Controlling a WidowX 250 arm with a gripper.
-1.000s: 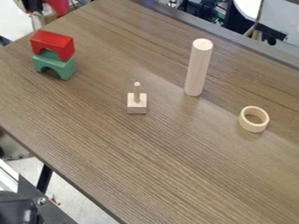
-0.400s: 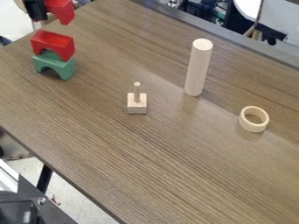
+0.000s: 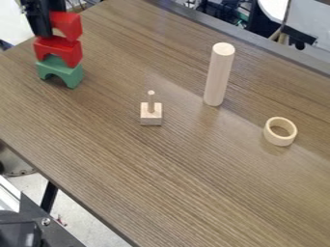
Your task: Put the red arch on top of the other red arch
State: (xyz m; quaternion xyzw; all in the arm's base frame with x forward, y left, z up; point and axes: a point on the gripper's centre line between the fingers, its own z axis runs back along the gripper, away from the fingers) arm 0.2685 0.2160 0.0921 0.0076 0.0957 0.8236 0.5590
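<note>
Red arch (image 3: pixel 67 22) is gripped by the end effector (image 3: pixel 46 23), directly above the lower red arch (image 3: pixel 59 46) (itself seated on the green arch (image 3: pixel 64 71)); contact cannot be confirmed. Pickup is complete; final seating and release appear outstanding.

Dressed in black, my gripper (image 3: pixel 54 22) shows a blocky, straight-edged finger (image 3: pixel 40 20), small pale spots on its outer side, another black part beside it.
</note>
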